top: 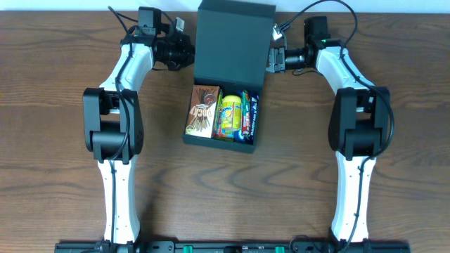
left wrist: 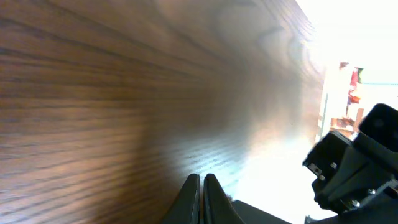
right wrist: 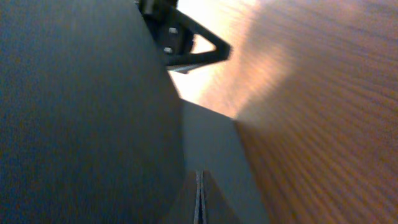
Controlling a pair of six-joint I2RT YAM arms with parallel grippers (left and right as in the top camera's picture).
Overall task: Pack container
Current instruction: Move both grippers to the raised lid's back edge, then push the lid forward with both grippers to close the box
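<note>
- We see the left gripper [left wrist: 203, 182] in its wrist view with its jaws clenched, the two dark tips pressed together and nothing between them.
- We see the right gripper [right wrist: 199, 186] with its jaws likewise clenched, only a thin line showing between the tips; we cannot make out anything held there.
- From overhead, the left gripper [top: 185, 53] sits just beside the left edge of the hinged flap lid [top: 235, 35], and the right gripper [top: 274, 60] sits at the lid's right edge; we cannot tell whether either one touches it.
- In the right wrist view the lid's matte dark surface [right wrist: 81, 112] fills the left side, close against the jaws.
- The dark teal-black rectangular cardboard container [top: 218, 143] stands at the middle of the brown wood-grain bench [top: 56, 176], between the two arms, with its lid open and lying back on the far side.
- Inside it we count at least four things side by side: a brown snack packet [top: 203, 111] on the left, a yellow-lidded canister in the middle, a red-and-blue packet next to it and a dark blue snack packet [top: 249, 116] on the right.
- The left wrist view shows mostly bare bench [left wrist: 93, 93], with a black mechanical part [left wrist: 354, 168] at the right edge that we cannot identify.
</note>
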